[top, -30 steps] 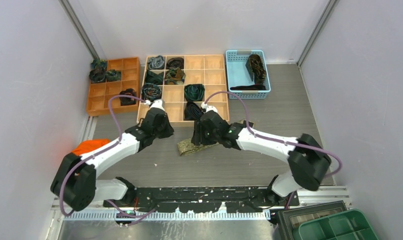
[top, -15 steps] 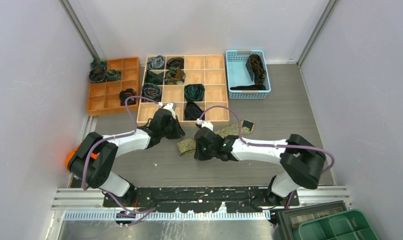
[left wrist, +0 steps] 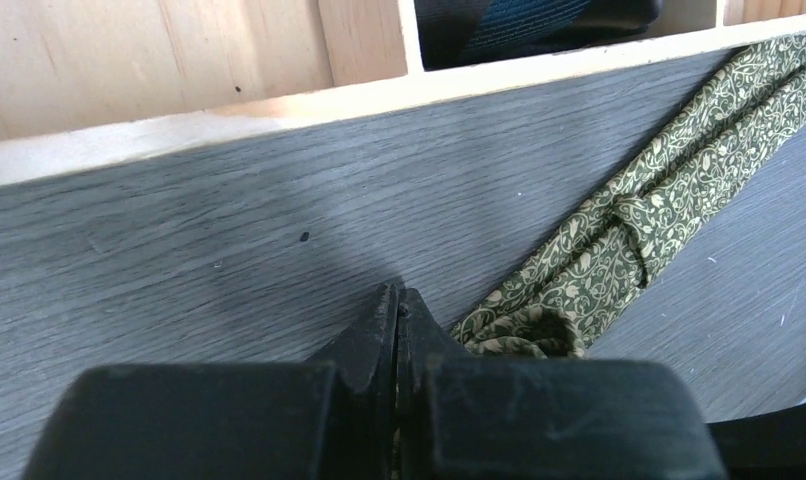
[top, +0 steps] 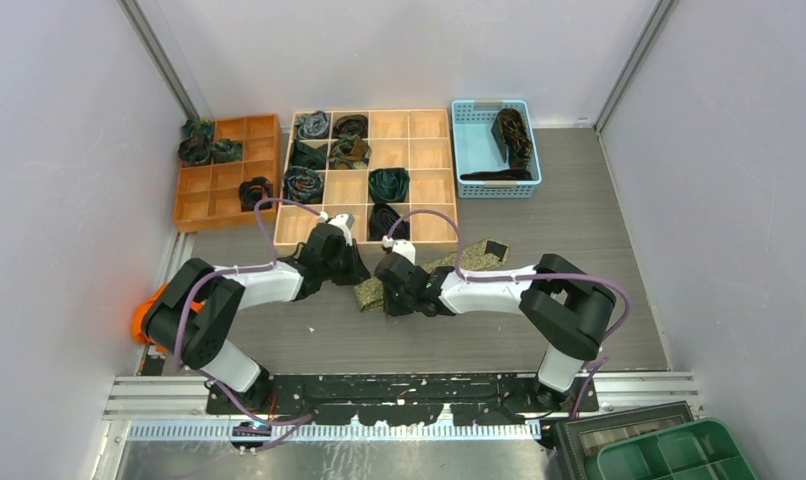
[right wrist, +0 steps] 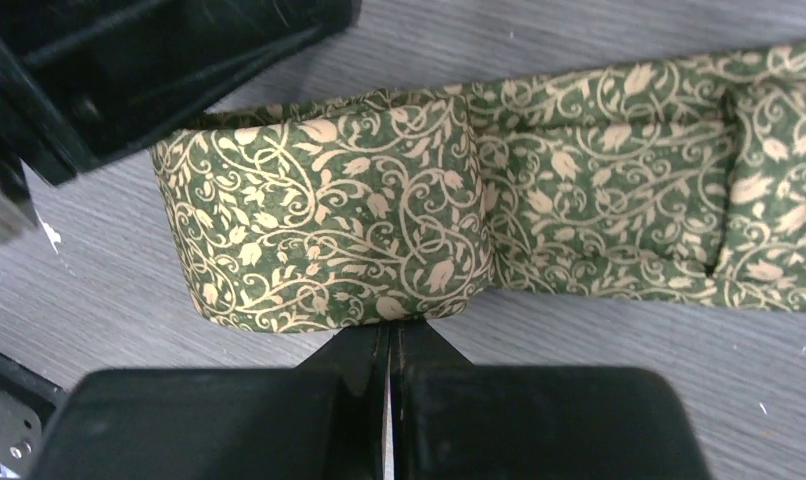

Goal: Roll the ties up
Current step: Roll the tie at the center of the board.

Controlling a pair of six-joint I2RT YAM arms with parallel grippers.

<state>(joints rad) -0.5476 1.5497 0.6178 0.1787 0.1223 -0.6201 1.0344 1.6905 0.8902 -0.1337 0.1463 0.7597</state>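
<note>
Sitting at the tie's (right wrist: 324, 235) folded end, right gripper (right wrist: 390, 330) has jaws together, nothing pinched; left gripper (left wrist: 397, 300) likewise, just beside. Strip runs toward the table's (top: 579, 210) far-right edge.

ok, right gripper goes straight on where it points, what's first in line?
The folded end of the olive tie, directly ahead of the shut right gripper; possibly touching it, but depth is unclear.
</note>
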